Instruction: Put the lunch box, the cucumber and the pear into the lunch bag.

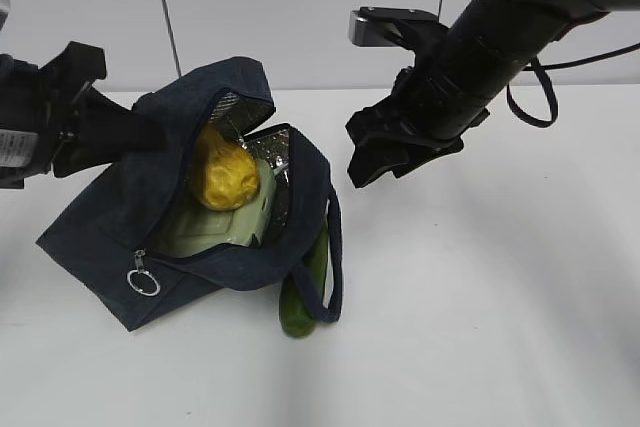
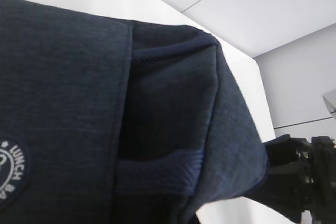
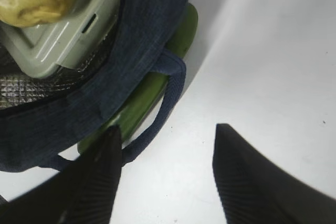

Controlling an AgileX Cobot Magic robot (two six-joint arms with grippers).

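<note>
My left gripper point(image 1: 150, 137) is clamped together on the bag point(image 1: 110, 217), holding its flap up at the worktop's left side. Pear point(image 1: 225, 177) sits on the lunch box point(image 1: 215, 227), both inside the bag. Cucumber point(image 1: 305, 297) lies outside on the worktop, against the bag's right side, under a strap point(image 3: 168, 93). My right gripper point(image 3: 165, 177) hangs above with jaws apart, empty.

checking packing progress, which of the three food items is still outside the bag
The cucumber: it lies on the table under the bag's strap, while pear and lunch box sit inside.
</note>
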